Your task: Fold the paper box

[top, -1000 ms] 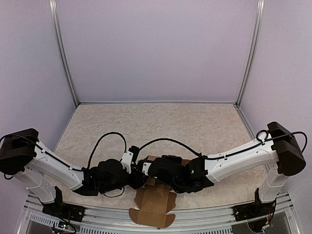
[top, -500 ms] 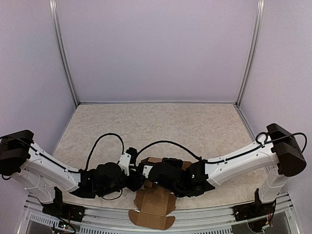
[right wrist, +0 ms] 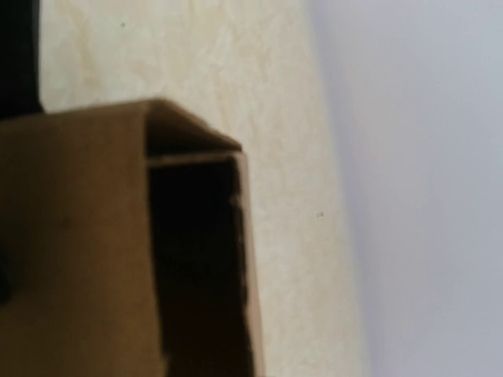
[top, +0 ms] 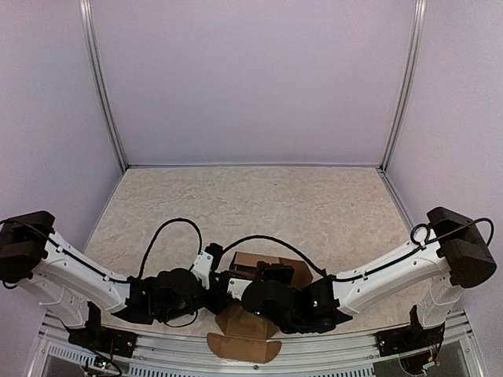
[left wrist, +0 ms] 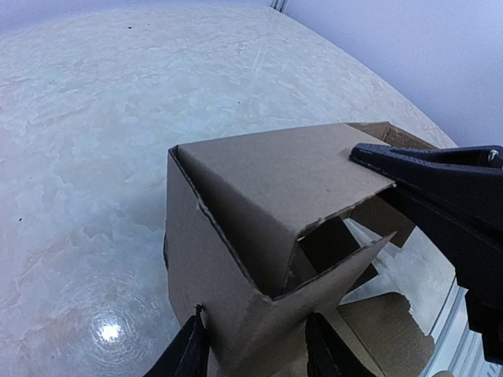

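Note:
The paper box (top: 263,267) is brown cardboard, partly folded, with walls standing and flat flaps (top: 242,336) lying toward the near edge. In the left wrist view the paper box (left wrist: 259,204) fills the middle, its open side to the right. My left gripper (left wrist: 255,349) has a finger on each side of the box's lower wall, cardboard filling the gap. My right gripper (top: 250,289) meets the box from the right; one black finger (left wrist: 409,161) lies on the top panel's edge. The right wrist view shows blurred cardboard (right wrist: 78,251) and a dark opening; its fingers are hidden.
Both arms (top: 86,271) (top: 393,267) crowd together at the table's near edge over the box. The speckled beige tabletop (top: 259,200) stretches behind them to the lilac walls. A metal rail (top: 157,357) runs along the front edge.
Both wrists have drawn slightly closer to the near edge. The box stands more upright, and less of the flat front flaps shows.

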Robot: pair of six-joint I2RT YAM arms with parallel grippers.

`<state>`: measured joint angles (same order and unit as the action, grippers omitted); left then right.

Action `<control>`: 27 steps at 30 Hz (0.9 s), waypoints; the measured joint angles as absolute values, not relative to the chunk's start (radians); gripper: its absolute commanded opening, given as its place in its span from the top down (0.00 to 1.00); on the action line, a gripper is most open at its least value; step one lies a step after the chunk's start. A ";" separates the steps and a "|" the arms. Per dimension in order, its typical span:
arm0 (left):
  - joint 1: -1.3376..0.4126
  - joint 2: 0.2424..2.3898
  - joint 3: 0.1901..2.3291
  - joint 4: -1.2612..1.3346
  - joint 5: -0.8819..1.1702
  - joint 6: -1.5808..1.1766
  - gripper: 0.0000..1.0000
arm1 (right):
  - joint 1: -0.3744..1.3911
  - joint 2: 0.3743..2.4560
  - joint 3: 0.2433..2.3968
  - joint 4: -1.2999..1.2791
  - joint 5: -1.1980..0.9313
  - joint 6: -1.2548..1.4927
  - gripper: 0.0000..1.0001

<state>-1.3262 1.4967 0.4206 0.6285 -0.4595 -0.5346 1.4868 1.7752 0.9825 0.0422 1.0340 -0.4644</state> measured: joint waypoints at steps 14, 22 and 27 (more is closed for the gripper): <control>-1.332 1.525 0.422 0.627 -0.583 -0.525 0.60 | 1.516 1.853 0.813 0.625 1.163 -0.825 1.00; -1.309 1.590 0.428 0.701 -0.607 -0.489 0.60 | 1.490 1.880 0.780 0.759 1.163 -0.913 1.00; -1.282 1.628 0.430 0.756 -0.607 -0.479 0.60 | 1.462 1.892 0.784 0.780 1.143 -0.919 1.00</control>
